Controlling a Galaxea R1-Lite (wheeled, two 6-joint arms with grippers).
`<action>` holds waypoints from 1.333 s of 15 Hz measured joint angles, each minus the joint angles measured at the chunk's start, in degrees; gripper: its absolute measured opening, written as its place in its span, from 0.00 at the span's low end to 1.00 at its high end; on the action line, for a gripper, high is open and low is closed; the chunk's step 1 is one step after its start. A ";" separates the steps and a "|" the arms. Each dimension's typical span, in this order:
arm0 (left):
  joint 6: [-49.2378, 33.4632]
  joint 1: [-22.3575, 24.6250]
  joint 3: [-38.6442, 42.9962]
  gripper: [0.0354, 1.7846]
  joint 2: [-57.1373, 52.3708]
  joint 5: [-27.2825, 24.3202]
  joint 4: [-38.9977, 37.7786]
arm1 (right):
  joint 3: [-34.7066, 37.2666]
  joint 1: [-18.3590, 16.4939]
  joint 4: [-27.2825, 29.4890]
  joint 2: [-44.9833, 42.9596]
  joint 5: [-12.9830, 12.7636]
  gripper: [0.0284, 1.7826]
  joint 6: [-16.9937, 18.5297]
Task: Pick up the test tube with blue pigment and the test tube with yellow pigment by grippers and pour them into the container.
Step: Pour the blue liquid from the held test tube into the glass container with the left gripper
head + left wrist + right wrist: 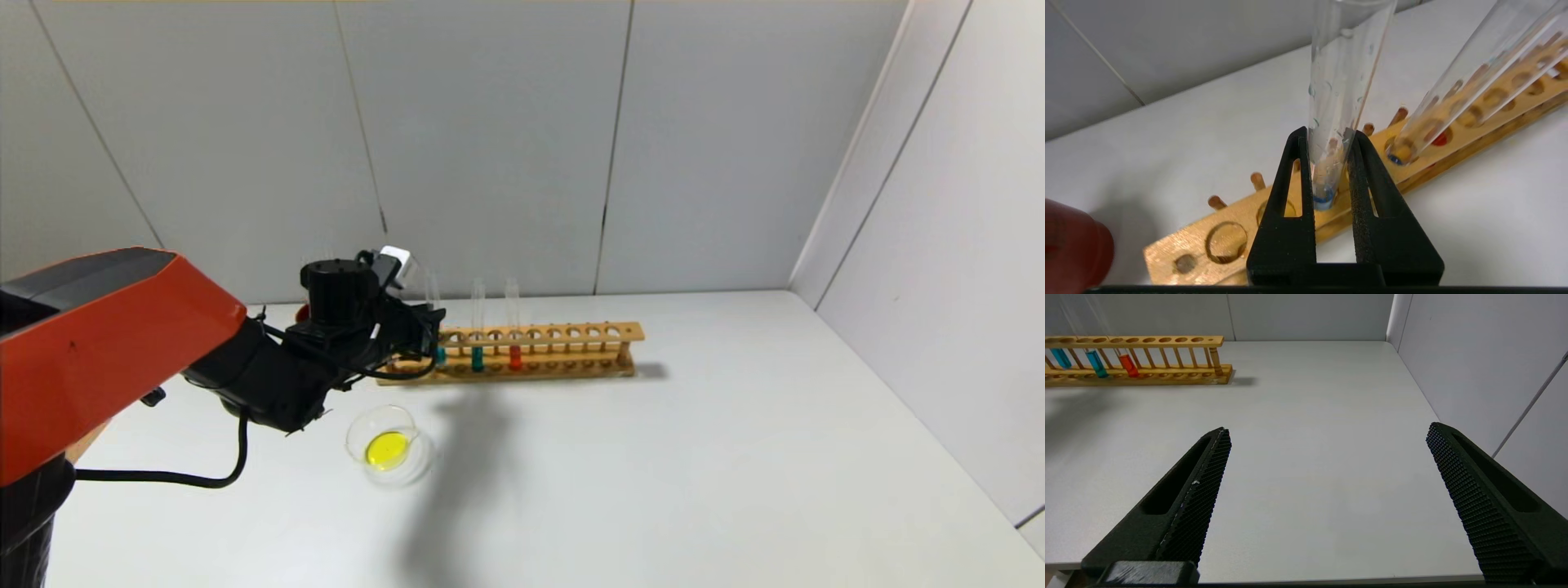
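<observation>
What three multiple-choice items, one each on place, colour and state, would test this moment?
1. Where is the left pincer? A) against the wall B) at the rack's left end C) at the rack's right end
2. Liquid colour in the dish? A) blue B) red C) yellow
3. The left pincer is: A) shut on a blue tube B) wide open C) shut on nothing
B, it sits at the rack's leftmost tube; C, a yellow pool shows; A, its fingers clamp the glass. The right pincer is parked, open.
</observation>
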 joint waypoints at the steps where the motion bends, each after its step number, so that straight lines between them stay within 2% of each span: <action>1: 0.20 0.05 -0.18 0.15 -1.37 0.21 0.85 | 0.00 0.00 0.00 0.00 0.00 0.98 0.00; 6: 1.32 0.07 -2.15 0.15 -11.36 0.27 10.58 | 0.00 0.00 0.00 0.00 0.00 0.98 0.00; 14: 8.19 1.82 -1.69 0.15 -25.87 0.73 15.35 | 0.00 0.00 0.00 0.00 0.00 0.98 0.00; 20: 14.19 3.38 -0.35 0.15 -35.35 0.62 26.27 | 0.00 0.00 0.00 0.00 0.00 0.98 0.00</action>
